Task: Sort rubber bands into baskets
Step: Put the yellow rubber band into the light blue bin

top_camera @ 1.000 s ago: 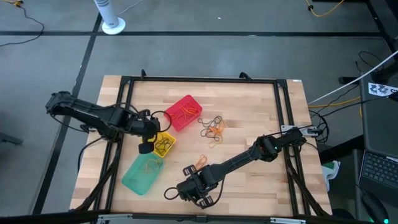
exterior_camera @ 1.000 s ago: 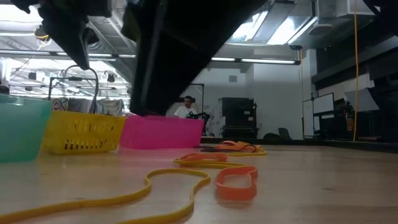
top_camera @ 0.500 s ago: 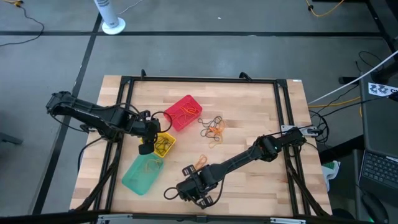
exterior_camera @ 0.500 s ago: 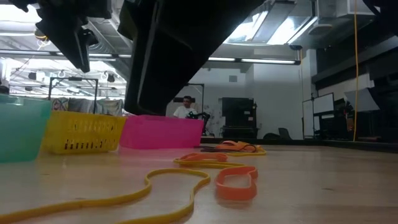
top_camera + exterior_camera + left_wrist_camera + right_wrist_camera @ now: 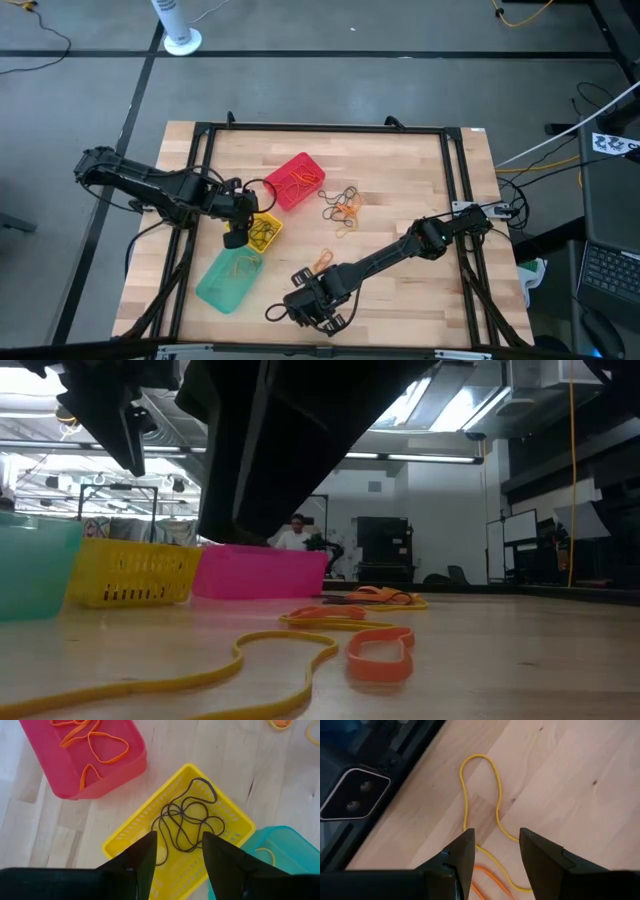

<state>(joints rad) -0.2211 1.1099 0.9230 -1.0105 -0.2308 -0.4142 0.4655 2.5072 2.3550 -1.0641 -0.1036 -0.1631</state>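
Three baskets stand left of the table's middle: red holding orange rubber bands, yellow holding black bands, teal holding a yellowish band. My left gripper hangs open just above the yellow basket's near left part, touching nothing. My right gripper is open above a long yellow band that lies flat near the table's front edge. An orange band lies beside it. A loose pile of bands lies on the table right of the red basket.
A black frame runs around the wooden table top. Another orange band lies on bare wood between the pile and my right gripper. The table's right half has free room. In the low view a person shows far off in the room.
My left gripper has let go of a dark band that hung below its fingers over the yellow basket. The band has fallen from the low view and no longer hangs there. The gripper has stayed above the yellow basket.
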